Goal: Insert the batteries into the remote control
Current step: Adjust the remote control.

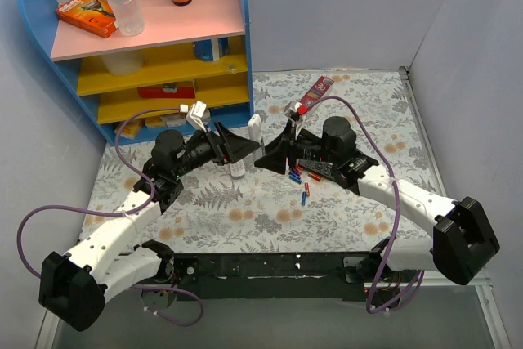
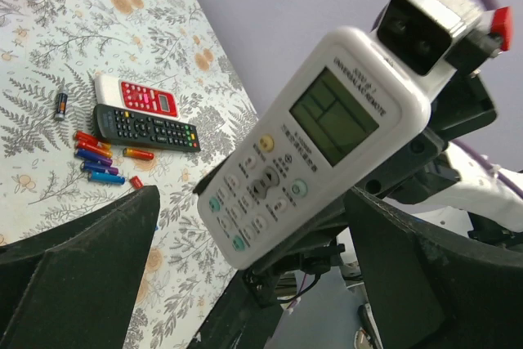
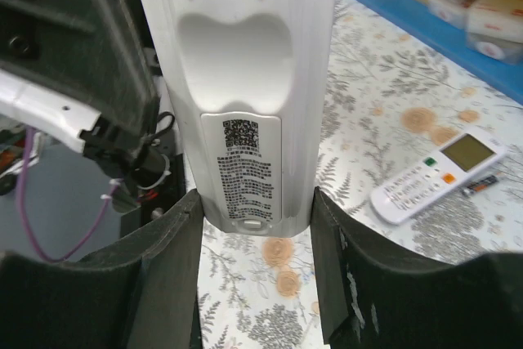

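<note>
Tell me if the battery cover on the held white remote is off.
No: the labelled battery cover sits closed on the back of the remote control gripped in the right claw.

Grey walls (image 1: 343,6), blue shelf (image 1: 242,26), floral tbl (image 1: 368,108)

The top external camera looks down from high at the near edge over the whole bench (image 1: 245,210). The left wrist camera, rolled sideways, faces the button side of the white remote control (image 2: 315,145) from close by. The right wrist camera, nearer still, faces its back between the fingers of the right tool (image 3: 255,202). All three views share that remote.
</note>
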Robot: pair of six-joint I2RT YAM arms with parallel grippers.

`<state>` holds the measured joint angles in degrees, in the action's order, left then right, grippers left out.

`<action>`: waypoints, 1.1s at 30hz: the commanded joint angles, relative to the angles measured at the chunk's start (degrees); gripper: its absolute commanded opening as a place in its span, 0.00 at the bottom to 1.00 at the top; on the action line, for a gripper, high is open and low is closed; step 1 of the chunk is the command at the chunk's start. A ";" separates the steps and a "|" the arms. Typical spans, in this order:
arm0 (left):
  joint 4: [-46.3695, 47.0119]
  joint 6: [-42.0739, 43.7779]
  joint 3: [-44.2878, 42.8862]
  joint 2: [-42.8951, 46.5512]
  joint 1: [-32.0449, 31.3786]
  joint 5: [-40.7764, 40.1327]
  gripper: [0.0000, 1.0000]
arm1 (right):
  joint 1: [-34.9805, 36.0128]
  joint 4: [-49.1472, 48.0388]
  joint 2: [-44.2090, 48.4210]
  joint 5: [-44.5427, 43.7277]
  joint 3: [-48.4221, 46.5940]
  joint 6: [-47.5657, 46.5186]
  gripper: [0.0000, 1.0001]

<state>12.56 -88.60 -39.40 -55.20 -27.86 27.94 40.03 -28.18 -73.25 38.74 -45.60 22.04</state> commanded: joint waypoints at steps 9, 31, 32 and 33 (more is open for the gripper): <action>-3.68 4.83 -3.49 -2.98 -3.87 -7.81 0.98 | 3.73 20.44 1.36 -17.10 -8.36 -13.16 0.01; -1.75 5.01 -2.35 -6.24 -5.45 -15.29 0.56 | 10.15 27.92 -2.33 -31.80 -12.49 -16.59 0.01; -1.75 4.93 -2.26 -6.32 -5.45 -15.11 0.46 | 10.15 27.92 -2.33 -31.89 -12.40 -16.59 0.01; -1.75 5.01 -2.18 -6.32 -5.54 -15.03 0.42 | 10.24 27.92 -2.25 -31.89 -12.40 -16.51 0.01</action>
<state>9.54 -84.58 -41.93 -61.54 -32.99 13.67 49.65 0.71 -75.88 8.86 -54.98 6.33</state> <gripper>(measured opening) 0.524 0.560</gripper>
